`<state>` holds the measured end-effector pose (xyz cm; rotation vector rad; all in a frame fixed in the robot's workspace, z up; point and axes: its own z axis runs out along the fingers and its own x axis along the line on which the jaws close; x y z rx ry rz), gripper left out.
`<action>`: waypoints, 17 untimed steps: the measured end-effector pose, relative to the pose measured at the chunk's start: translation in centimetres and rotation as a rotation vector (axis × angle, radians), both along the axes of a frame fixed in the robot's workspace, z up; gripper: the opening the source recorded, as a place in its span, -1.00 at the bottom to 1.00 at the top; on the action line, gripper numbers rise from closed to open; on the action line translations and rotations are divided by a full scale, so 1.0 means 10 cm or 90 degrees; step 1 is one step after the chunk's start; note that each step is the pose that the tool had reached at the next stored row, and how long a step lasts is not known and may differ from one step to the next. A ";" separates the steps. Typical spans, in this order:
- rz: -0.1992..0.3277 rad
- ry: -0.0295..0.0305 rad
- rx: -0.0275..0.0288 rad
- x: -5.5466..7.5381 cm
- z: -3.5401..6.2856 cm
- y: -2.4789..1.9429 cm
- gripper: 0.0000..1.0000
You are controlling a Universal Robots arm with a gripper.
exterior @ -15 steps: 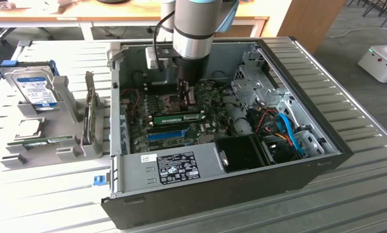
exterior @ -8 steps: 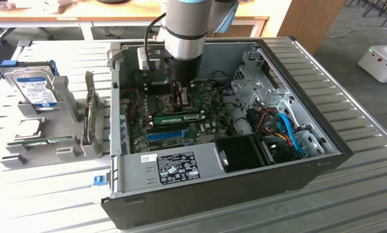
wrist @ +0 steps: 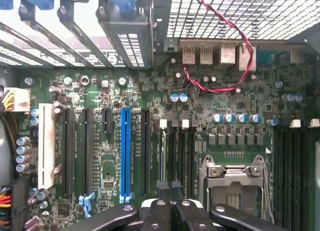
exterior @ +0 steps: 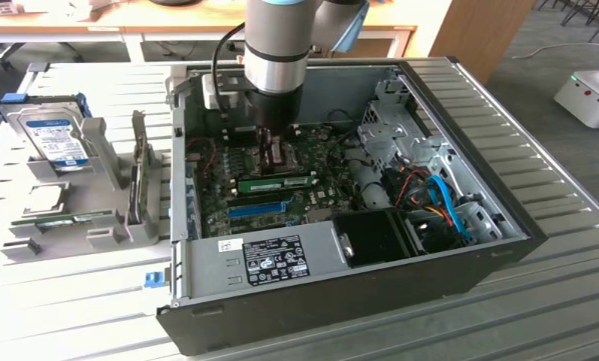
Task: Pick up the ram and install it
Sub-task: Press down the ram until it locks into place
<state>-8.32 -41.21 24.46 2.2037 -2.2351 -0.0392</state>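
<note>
Green ram [exterior: 276,183] seated on the motherboard [wrist: 150,91]; fingers [wrist: 170,211] clenched, empty, just above; second stick [exterior: 71,219] left racked.

Open computer case [exterior: 460,263] on the tabletop [exterior: 540,316], accessible from above. The end effector [exterior: 271,156], fingers closed, occupies the space over the motherboard [exterior: 279,197]. Obstacles: drive cage [exterior: 394,124] and blue cables [exterior: 448,201] toward the exterior view's right; an installed ram [exterior: 276,183] just beside the end effector; the case walls all round.
</note>
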 end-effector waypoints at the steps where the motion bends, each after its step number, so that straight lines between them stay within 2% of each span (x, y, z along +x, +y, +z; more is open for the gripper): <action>1: 0.000 0.0000 0.0000 -0.01 0.000 0.000 -0.79; 9: 0.000 0.0000 -0.0001 -0.02 -0.002 -0.001 -0.79; 17: 0.000 0.0000 0.0000 -0.02 -0.066 0.000 -0.79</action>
